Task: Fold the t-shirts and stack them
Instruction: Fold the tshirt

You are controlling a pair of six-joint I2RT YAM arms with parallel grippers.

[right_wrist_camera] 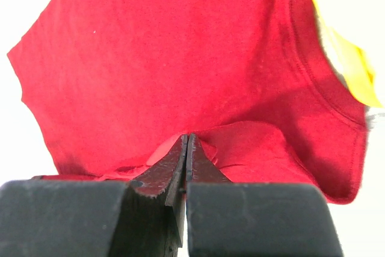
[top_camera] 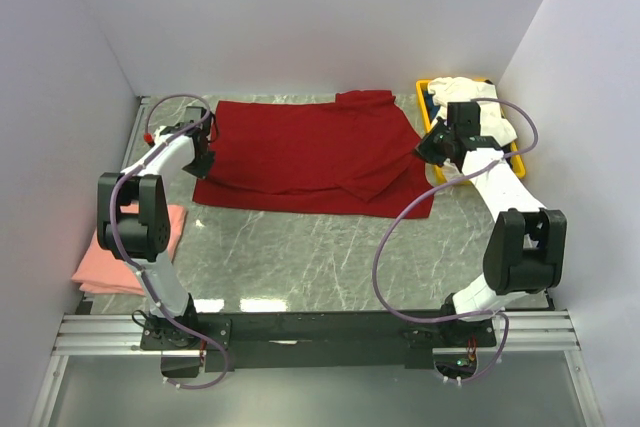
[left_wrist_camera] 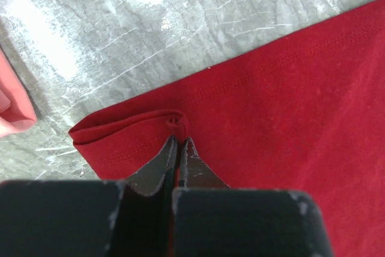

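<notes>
Here the left pincer (left_wrist_camera: 179,144) nips a folded edge of the red shirt (top_camera: 300,152). The right pincer (right_wrist_camera: 187,141) is clamped on a bunched corner, cloth spreading ahead of its tips. Soft, light, limp stuff: grip hems and corners, or it'll likely sag.
</notes>
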